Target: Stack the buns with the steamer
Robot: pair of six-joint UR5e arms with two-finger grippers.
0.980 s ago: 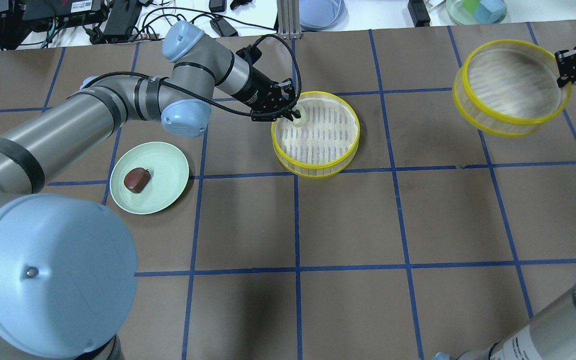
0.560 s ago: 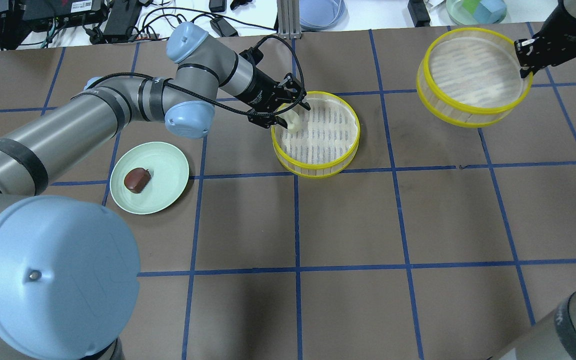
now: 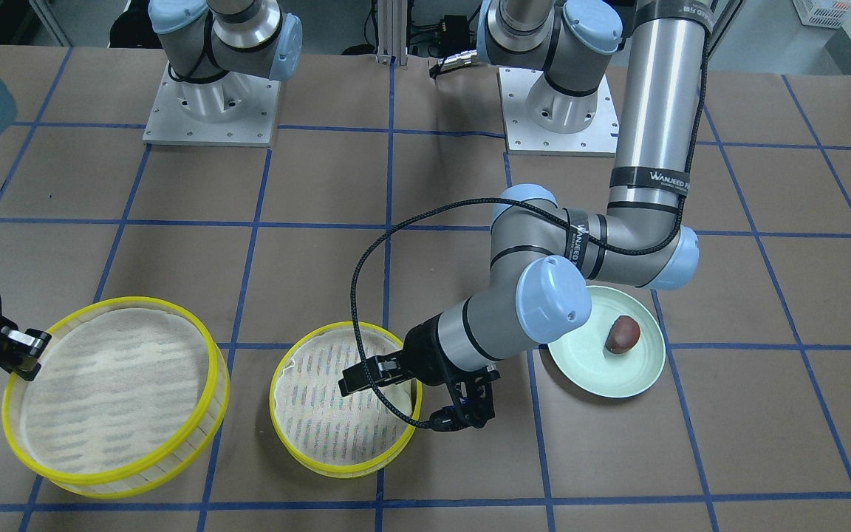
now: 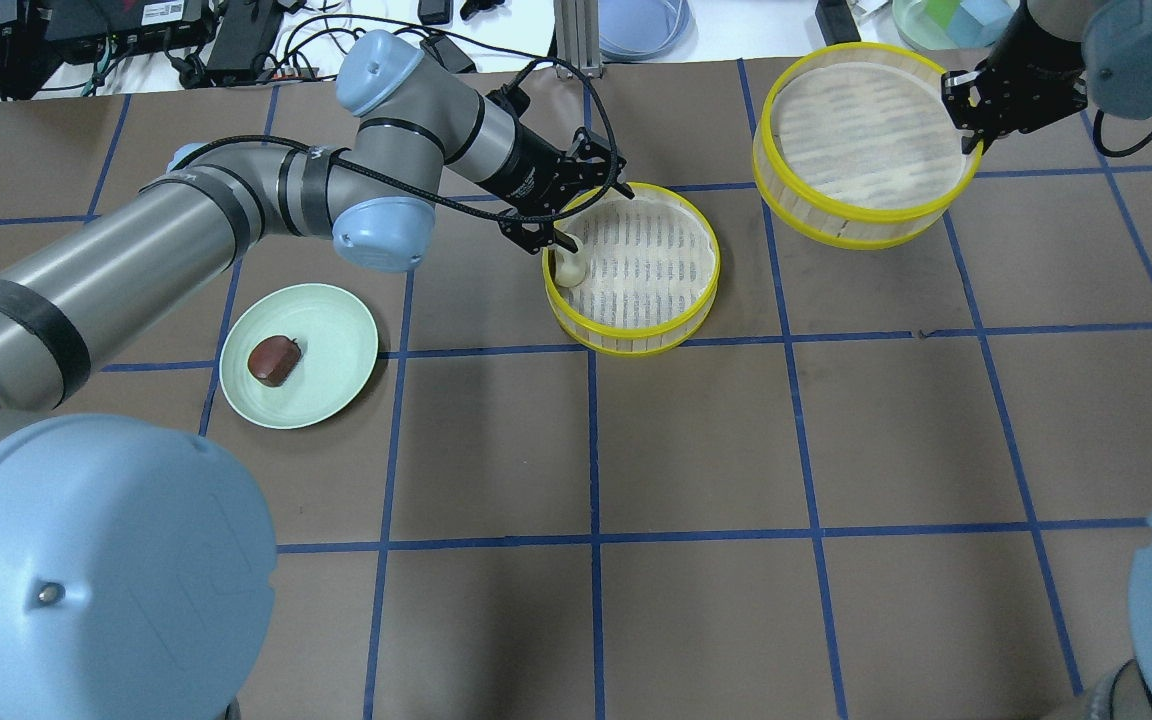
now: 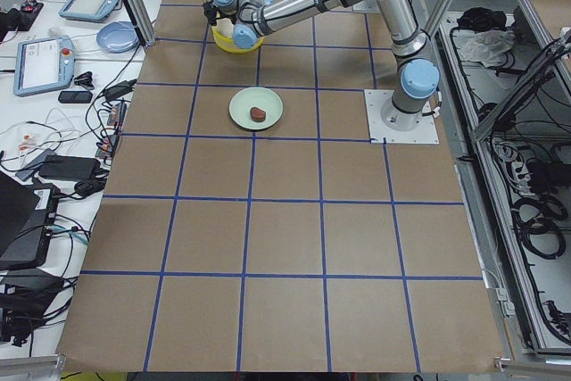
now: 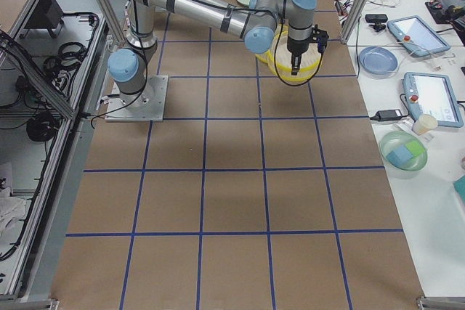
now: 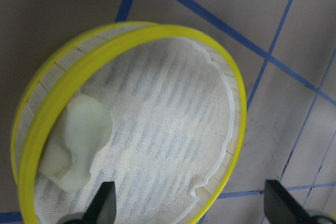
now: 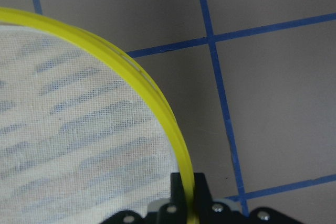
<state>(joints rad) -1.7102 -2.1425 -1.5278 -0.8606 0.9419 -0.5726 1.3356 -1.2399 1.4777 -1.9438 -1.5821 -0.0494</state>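
The white bun (image 4: pixel 568 268) lies loose inside the first steamer tray (image 4: pixel 696 300), against its left wall; it also shows in the left wrist view (image 7: pixel 79 148). My left gripper (image 4: pixel 576 205) is open and empty just above that tray's left rim (image 7: pixel 231 93). The brown bun (image 4: pixel 273 360) sits on the pale green plate (image 4: pixel 336 340). My right gripper (image 4: pixel 966 125) is shut on the rim of the second steamer tray (image 4: pixel 861 140) and holds it tilted above the table's far right. In the right wrist view the yellow rim (image 8: pixel 157 106) runs between the fingers.
Cables, a blue dish (image 4: pixel 641 20) and a bowl with blocks (image 4: pixel 951 20) lie past the far table edge. The two arm bases (image 3: pixel 211 103) stand at the robot's side. Blue tape lines grid the brown table (image 4: pixel 696 440).
My left gripper has opened and let go of the white bun, which now rests in the first tray. My right arm has carried the second tray left, toward the first tray.
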